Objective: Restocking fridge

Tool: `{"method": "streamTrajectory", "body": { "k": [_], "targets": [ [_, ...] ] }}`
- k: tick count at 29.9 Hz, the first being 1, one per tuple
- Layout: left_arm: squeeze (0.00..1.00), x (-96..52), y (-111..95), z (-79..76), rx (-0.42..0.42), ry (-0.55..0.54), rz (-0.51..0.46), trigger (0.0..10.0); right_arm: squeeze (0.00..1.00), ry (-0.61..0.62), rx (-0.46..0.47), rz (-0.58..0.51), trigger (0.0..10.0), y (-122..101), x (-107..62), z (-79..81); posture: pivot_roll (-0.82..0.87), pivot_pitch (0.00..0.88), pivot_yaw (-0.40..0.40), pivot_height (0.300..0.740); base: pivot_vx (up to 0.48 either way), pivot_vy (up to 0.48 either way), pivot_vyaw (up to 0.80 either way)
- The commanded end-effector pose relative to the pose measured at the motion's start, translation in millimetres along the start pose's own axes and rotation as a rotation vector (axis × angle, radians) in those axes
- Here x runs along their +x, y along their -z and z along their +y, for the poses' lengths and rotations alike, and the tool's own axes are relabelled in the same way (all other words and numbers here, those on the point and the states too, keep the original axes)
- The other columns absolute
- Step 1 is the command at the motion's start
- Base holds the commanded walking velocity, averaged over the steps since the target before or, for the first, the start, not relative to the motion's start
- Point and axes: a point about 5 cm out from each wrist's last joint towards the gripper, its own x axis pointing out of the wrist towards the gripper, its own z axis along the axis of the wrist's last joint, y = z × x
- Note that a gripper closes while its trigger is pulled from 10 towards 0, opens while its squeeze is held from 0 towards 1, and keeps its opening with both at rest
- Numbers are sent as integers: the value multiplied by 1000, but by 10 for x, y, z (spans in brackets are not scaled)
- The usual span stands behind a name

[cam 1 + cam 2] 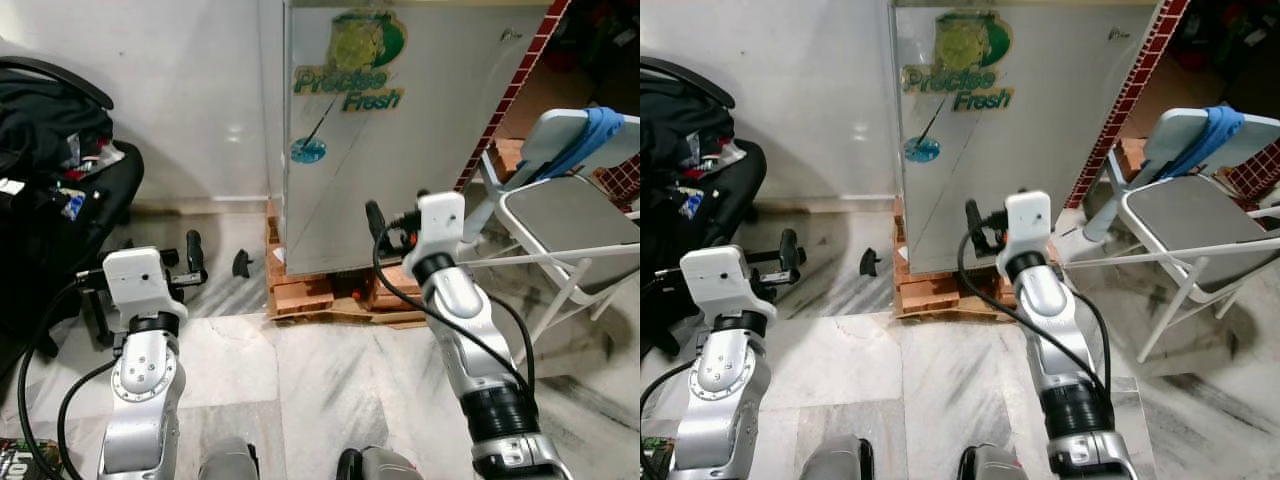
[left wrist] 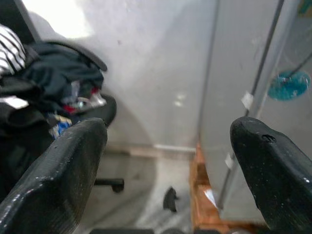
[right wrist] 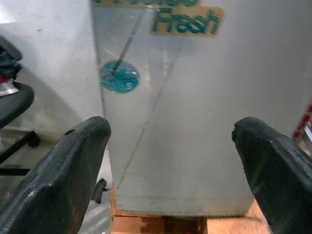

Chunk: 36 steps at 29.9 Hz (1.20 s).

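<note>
Right gripper (image 3: 168, 161) is raised in front of the silver fridge door (image 1: 400, 180), its two long black fingers (image 3: 63, 180) spread wide, nothing between them, not touching the door. Through the gap: the lower half of the door with a round teal sticker (image 3: 120, 76) and the green "Fresh" lettering (image 3: 184, 20) above it. Left gripper (image 2: 168, 170) is also raised and spread wide, empty, pointing at the white wall (image 1: 190, 90) just left of the fridge and at the fridge's side edge. The fridge is shut and stands directly ahead of the robot, close to the right gripper, on a base of orange-red bricks (image 1: 300, 292) over a marbled grey-white tile floor (image 1: 300, 390). A small black curved piece (image 1: 242, 262) lies on the floor just beside the brick base, between it and the left gripper. Left of the left arm is a black wheeled office chair (image 1: 105, 200) heaped with dark clothes and bags (image 1: 50, 130). To the right of the fridge is a grey-seated white metal folding chair (image 1: 570, 215) with a blue cloth (image 1: 590, 135) draped over its back, and behind it a strip of red tiled edging (image 1: 510, 95) running diagonally along the wall.
</note>
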Motion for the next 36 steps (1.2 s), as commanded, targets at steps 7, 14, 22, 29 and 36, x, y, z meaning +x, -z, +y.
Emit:
{"method": "streamTrajectory", "body": {
  "k": [7,14,22,29,36],
  "targets": [
    [0,-17,-28,-41,23,34,14,10000,0,-2,7,-4,10000,-70,20,-12,136,99,-56,740,0,351,-552],
    [0,4,-49,88,127,9,-42,10000,0,-12,13,-47,10000,-93,-23,-15,143,99,-41,740,0,480,-343],
    [0,-12,3,135,136,87,-9,10000,0,36,33,-28,10000,-5,-114,-61,135,104,-13,740,0,480,0],
    [0,34,19,170,154,70,-22,10000,0,73,25,-39,10000,-10,-106,-140,137,81,1,740,185,243,-422],
    [0,29,50,137,173,107,-12,10000,0,170,-3,-44,10000,46,-213,-285,118,64,71,740,0,0,0]
  ]
}}
